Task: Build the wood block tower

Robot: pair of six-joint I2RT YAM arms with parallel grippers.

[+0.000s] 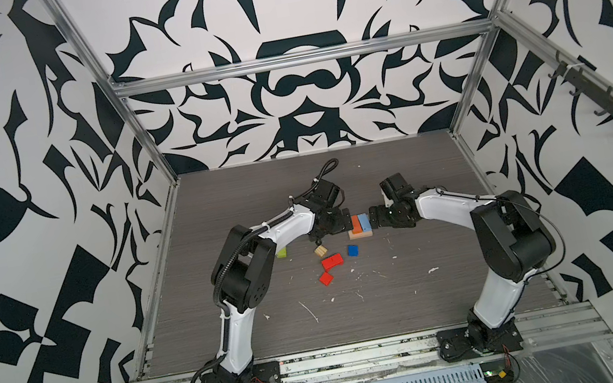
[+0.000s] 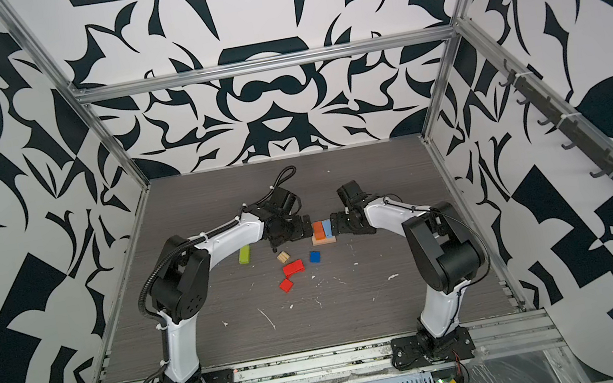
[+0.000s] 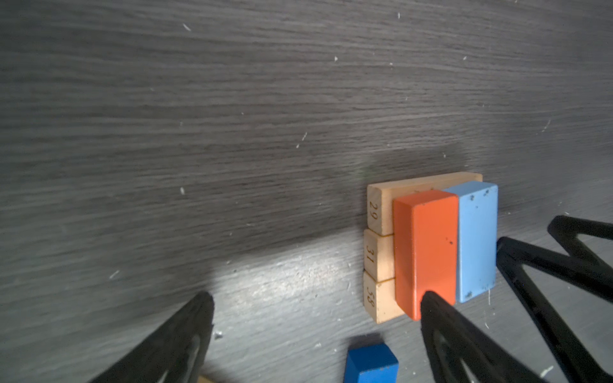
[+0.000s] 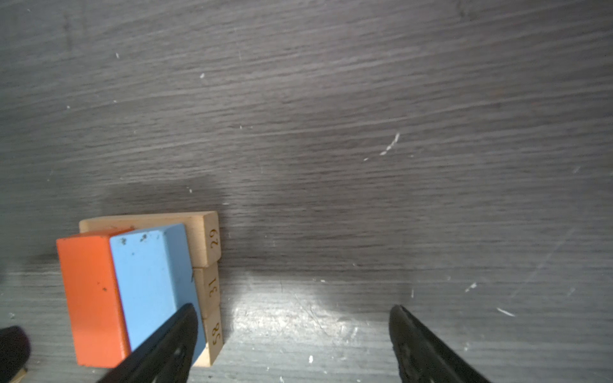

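Tower: the wood block tower (image 1: 359, 228) stands mid-bench between the two arms, two layers high.
Base: three tan blocks (image 3: 378, 252) lie side by side, touching, flat on the bench (image 1: 399, 303).
Top layer: orange block (image 3: 426, 248) and light blue block (image 3: 476, 242) lie crosswise on the base, touching each other. A bare tan strip shows beside the orange.
Left jaws: spread wide and grasping nothing. One finger (image 3: 464, 341) has its tip at the orange block's end; whether it touches I cannot tell.
Right jaws: spread wide and empty. One finger (image 4: 159, 348) crosses the light blue block's lower edge.
Loose pieces: lime green block (image 2: 245, 254), tan cube (image 1: 320, 251), red oblong (image 1: 332, 261), red cube (image 1: 326, 278) and dark blue cube (image 1: 353, 250) lie near the tower, on the side towards the arm bases.
Risk, sliding: nothing pins the painted blocks, so an uneven sideways push from either finger would likely skew them or shove them off the base.
Risk, splitting: a low finger catching one tan block could part the base and tilt the layer above.
Risk, pulling away: wide jaws this close could clip a corner as they leave.
Risk, next block: one set down off-centre on the bare strip may tip off.
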